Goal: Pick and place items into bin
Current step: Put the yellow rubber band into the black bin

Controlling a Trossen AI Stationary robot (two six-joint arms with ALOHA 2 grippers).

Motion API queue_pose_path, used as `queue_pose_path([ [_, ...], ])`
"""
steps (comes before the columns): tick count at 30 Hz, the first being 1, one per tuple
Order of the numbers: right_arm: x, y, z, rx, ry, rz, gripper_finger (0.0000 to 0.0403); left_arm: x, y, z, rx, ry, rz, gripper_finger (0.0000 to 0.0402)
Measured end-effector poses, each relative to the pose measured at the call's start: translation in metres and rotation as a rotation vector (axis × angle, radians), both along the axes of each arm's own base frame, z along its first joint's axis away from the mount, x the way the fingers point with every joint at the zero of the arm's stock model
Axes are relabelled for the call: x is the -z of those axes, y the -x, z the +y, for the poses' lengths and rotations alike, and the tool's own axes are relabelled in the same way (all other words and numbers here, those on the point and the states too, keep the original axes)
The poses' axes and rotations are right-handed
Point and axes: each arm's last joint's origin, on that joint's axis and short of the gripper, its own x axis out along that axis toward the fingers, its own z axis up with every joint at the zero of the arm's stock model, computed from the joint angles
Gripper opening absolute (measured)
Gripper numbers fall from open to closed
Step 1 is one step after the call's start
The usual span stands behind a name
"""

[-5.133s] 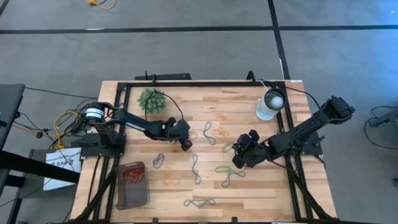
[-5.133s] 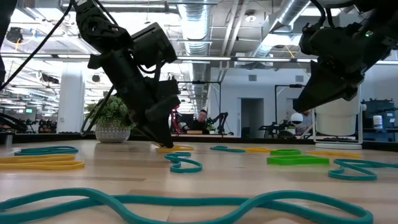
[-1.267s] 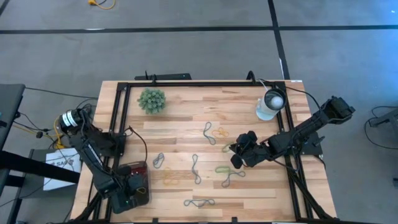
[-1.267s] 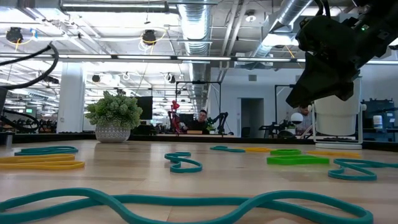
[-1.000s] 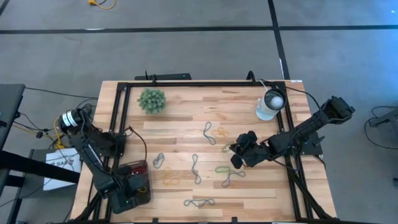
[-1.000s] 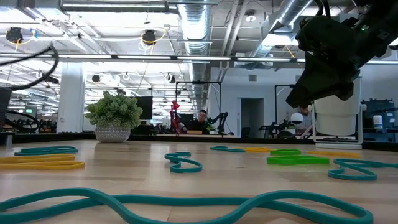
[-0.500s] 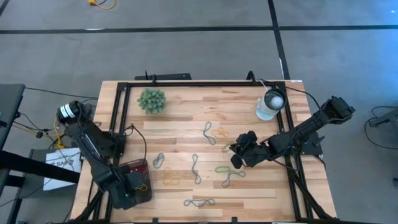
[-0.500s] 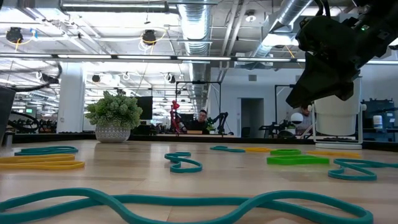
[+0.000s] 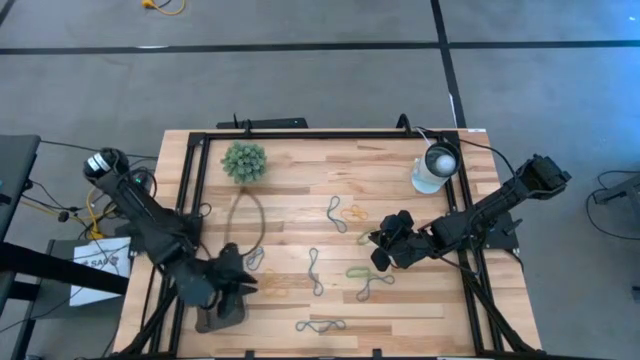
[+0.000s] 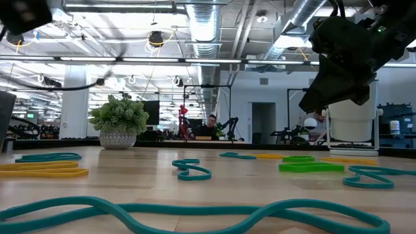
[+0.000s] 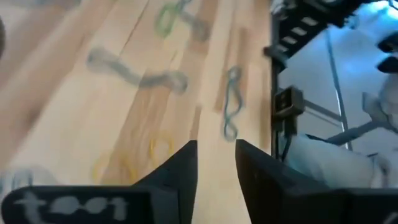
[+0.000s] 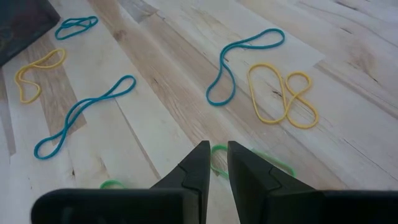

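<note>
Several rubber-band items lie loose on the wood: blue-grey loops (image 9: 335,212) (image 9: 315,270) (image 9: 320,325), yellow ones (image 9: 355,213) (image 9: 280,285) and two green ones (image 9: 360,272). The dark bin (image 9: 216,318) sits at the near left, mostly under my left arm. My left gripper (image 9: 243,277) hovers just beyond the bin's far right corner; in its wrist view the fingers (image 11: 186,168) stand apart with bare wood between them. My right gripper (image 9: 378,252) hangs right of centre above a green band (image 12: 273,165), its fingers (image 12: 198,163) a narrow slit apart and holding nothing.
A fuzzy green plant ball (image 9: 244,160) stands at the far left, and a white round lamp-like object (image 9: 437,165) at the far right. A black metal frame (image 9: 300,135) runs around the table. My left arm's cable (image 9: 247,212) loops over the boards.
My left gripper has risen off the bin and swung toward the table's middle, tipping up from steeply down to a shallower slant. The bin has stayed where it was.
</note>
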Motion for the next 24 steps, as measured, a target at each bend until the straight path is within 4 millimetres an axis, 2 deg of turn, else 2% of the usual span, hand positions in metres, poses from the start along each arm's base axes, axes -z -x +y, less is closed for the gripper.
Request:
queue_pose_path([
  [3, 0.0, 0.0, 0.0, 0.001, 0.0, 0.0, 0.0051, 0.001, -0.016, 0.007, 0.07, -0.111, -0.04, 0.0092],
  [7, 0.0, 0.0, 0.0, 0.001, 0.0, 0.0, 0.0051, 0.014, -0.035, 0.017, 0.045, -0.187, 0.004, 0.0091],
  [11, 0.0, 0.0, 0.0, -0.006, 0.008, 0.004, 0.0051, 0.04, -0.051, 0.017, 0.088, -0.204, 0.128, 0.0091],
  [17, 0.0, 0.0, 0.0, -0.015, 0.017, 0.007, 0.0051, 0.087, -0.071, 0.004, 0.235, -0.165, 0.275, 0.009],
  [24, 0.0, 0.0, 0.0, -0.015, 0.016, 0.005, 0.0051, 0.116, -0.077, 0.0, 0.245, -0.188, 0.355, 0.009],
])
